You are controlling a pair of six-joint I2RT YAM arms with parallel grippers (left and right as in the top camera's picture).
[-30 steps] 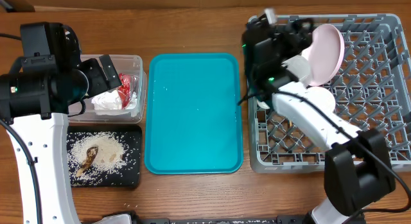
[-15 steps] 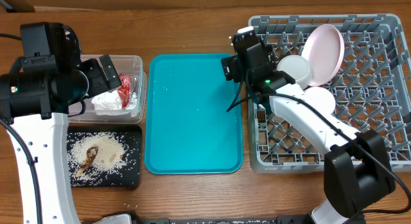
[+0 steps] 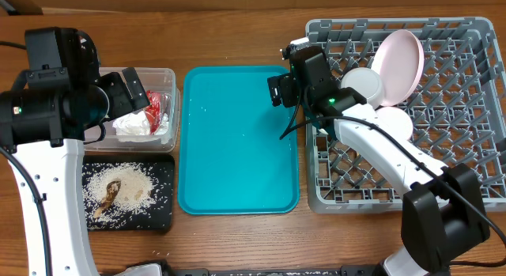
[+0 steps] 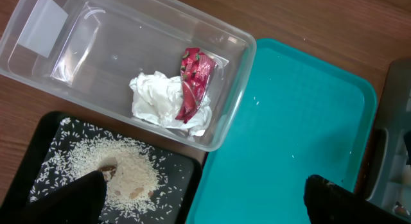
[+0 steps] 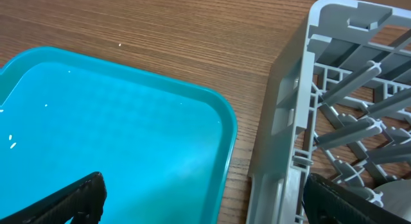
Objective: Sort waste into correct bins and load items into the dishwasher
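The clear tub (image 3: 164,77) holds a crumpled white napkin (image 3: 133,124) and a red wrapper (image 3: 155,107); both also show in the left wrist view, the napkin (image 4: 157,103) under the wrapper (image 4: 193,86). Rice with brown scraps (image 3: 125,187) lies on the black tray (image 3: 158,217). In the grey dish rack (image 3: 466,110) a pink plate (image 3: 398,64) leans upright beside a pale bowl (image 3: 364,84). My left gripper (image 3: 133,92) hangs open and empty over the tub. My right gripper (image 3: 291,92) stands open and empty above the gap between the teal tray and the rack.
The teal tray (image 3: 237,141) lies between the bins and the rack, bare except for a few white specks. In the right wrist view, a strip of wooden table (image 5: 250,166) separates the teal tray (image 5: 115,121) from the rack's wall (image 5: 292,121). Another pale dish (image 3: 398,122) sits in the rack.
My right arm has drawn back leftward from the pink plate to the rack's left edge, leaving the plate leaning in the rack. The left arm has not moved.
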